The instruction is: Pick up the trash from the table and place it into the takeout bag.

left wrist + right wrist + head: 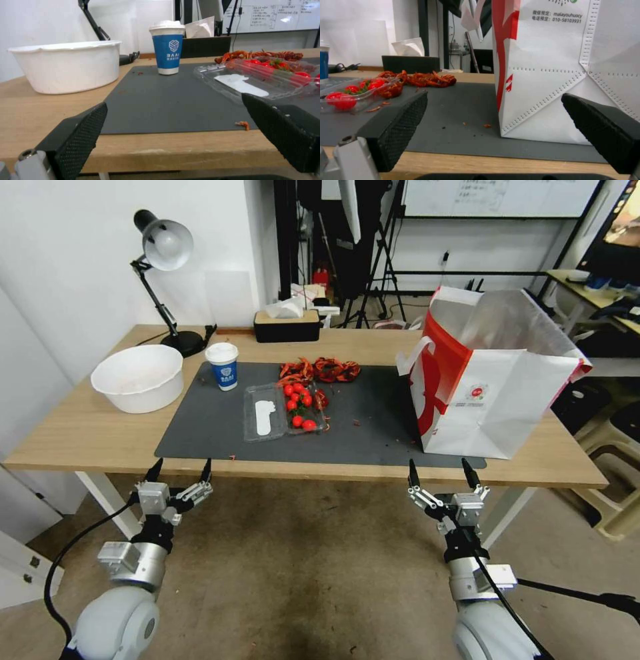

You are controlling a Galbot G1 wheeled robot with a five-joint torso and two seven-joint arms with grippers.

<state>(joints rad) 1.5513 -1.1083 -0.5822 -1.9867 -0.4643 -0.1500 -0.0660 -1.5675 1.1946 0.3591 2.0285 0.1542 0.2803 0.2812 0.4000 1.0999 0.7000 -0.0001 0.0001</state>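
On the light-wood table (80,433), a dark grey mat (220,427) carries the trash: a white blue-logo paper cup (223,366) (167,47), an opened clear plastic box of red tomatoes (283,410) (263,75) and a heap of red shells (319,370) (426,78). A pale round bowl (137,377) (66,67) stands on the wood at the left. The takeout bag (493,380) (553,75) stands upright and open at the right. My left gripper (182,468) (173,105) and right gripper (440,468) (495,96) hover open and empty just before the table's front edge.
A black tissue box (287,325) and a desk lamp (163,247) stand along the table's far edge. Small red crumbs (485,125) lie on the mat near the bag. Stools (617,500) stand to the right of the table.
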